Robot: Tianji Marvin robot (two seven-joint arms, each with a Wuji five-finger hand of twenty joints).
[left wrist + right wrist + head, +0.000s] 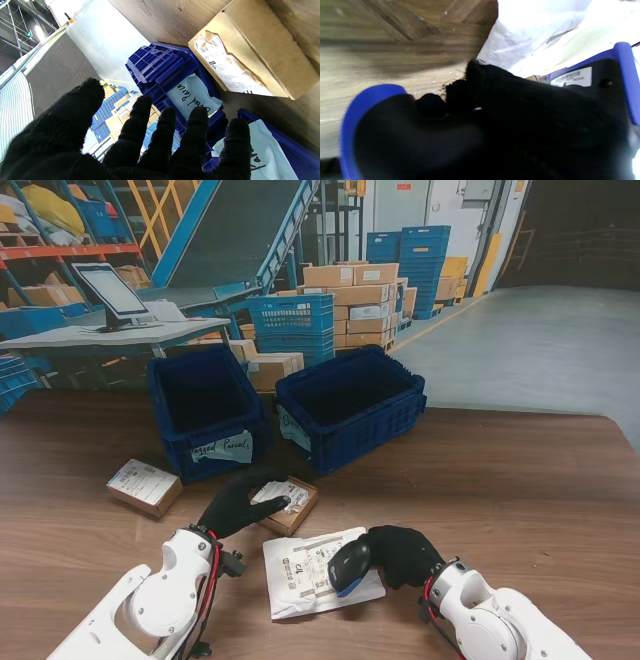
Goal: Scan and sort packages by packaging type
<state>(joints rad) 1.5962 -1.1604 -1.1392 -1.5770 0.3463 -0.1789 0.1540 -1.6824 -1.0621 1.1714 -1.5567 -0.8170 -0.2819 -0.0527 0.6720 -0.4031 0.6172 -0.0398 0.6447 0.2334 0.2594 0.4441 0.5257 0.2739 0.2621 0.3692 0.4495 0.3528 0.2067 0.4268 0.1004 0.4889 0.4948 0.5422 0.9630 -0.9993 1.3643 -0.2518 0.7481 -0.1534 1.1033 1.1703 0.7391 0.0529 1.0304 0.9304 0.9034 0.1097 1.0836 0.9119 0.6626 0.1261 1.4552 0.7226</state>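
Note:
A small cardboard box (pixel 295 510) with a white label lies on the wooden table in front of two blue bins. My left hand (pixel 235 502) reaches over its near-left corner, open, with the fingers (pixel 140 130) spread; the box (pixel 262 50) holds nothing of the hand around it. A white poly mailer (pixel 310 575) lies flat nearer to me. My right hand (pixel 405 552) hovers over its right edge, shut on a blue and black handheld scanner (pixel 347 568). In the right wrist view the scanner (pixel 623 75) and glove (pixel 507 125) fill the picture, with the mailer (pixel 532 30) behind.
The left blue bin (pixel 170 395) and the right blue bin (pixel 395 420) each carry a handwritten paper label; one (pixel 192 97) reads "Boxed Parce". A second cardboard box (pixel 145 486) lies at the left. Warehouse crates and cartons stand beyond the table.

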